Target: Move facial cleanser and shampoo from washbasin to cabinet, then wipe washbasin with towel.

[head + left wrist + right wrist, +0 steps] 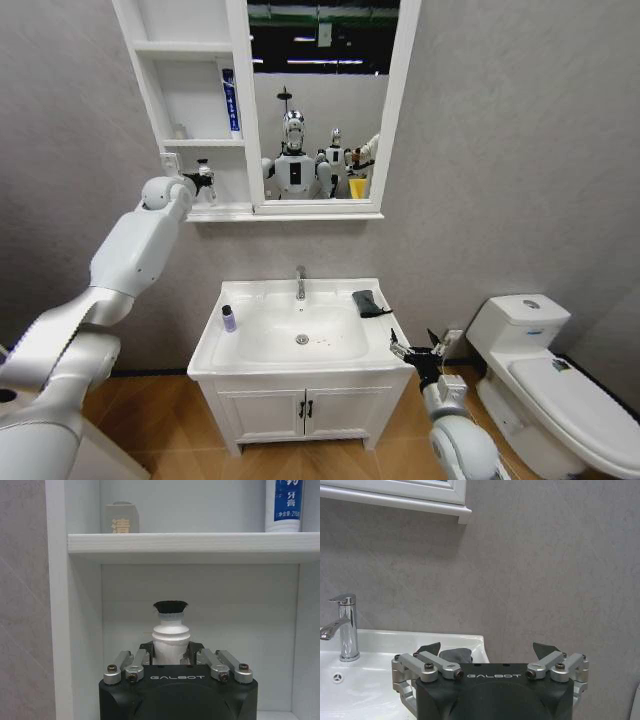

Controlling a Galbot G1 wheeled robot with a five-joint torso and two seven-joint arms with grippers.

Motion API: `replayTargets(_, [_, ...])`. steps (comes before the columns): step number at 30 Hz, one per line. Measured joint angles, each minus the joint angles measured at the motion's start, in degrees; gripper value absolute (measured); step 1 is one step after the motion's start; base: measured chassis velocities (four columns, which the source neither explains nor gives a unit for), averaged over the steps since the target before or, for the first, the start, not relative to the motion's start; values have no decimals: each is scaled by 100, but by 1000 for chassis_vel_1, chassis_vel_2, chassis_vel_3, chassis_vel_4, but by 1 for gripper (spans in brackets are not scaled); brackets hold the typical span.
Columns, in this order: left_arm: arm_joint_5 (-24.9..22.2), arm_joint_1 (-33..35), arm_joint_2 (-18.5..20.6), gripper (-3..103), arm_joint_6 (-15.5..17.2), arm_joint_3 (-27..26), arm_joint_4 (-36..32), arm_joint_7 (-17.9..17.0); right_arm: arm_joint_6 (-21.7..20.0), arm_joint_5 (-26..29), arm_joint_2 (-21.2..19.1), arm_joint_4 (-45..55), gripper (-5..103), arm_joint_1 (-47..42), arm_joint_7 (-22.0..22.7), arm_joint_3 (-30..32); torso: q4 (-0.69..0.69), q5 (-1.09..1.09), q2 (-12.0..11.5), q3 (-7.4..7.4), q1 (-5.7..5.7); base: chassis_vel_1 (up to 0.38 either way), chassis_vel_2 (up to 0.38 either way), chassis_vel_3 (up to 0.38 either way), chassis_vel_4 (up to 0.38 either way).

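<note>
left end effector point(203, 180) raised, clamped, right end effector point(418, 351) low, spread

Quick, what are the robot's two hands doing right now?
Left gripper: shut on a white bottle with a black brush top, up at the cabinet's lowest shelf.
Right gripper: open, holding nothing, by the washbasin's corner.

One washbasin point(300, 340), one cabinet point(190, 100), one towel point(368, 302), one toilet point(555, 385), two bottles.

White toilet point(545, 385) — floor cupboard point(300, 408) — grey wall point(500, 150)
</note>
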Motion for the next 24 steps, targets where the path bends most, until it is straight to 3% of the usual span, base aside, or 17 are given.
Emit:
replayTargets(8, [144,15,-78,32,-37,-66,183,20,35,0,1,-11,100,-36,-6,16,0,0,0,0,0,0,0,0,0])
replayTargets(14, [224,22,-180,51,-168,-100,286,-2,36,1,-14,-11,100,-22,-9,23,-1,0,0,0,0,0,0,0,0])
replayTargets(16, [250,17,-213,62,-210,-121,328,-17,36,2,-15,-7,100,-17,-9,23,-1,0,0,0,0,0,0,0,0])
replayTargets(24, [277,17,-216,84,-225,-146,317,-28,39,2,-10,14,100,-46,-10,23,-1,0,0,0,0,0,0,0,0])
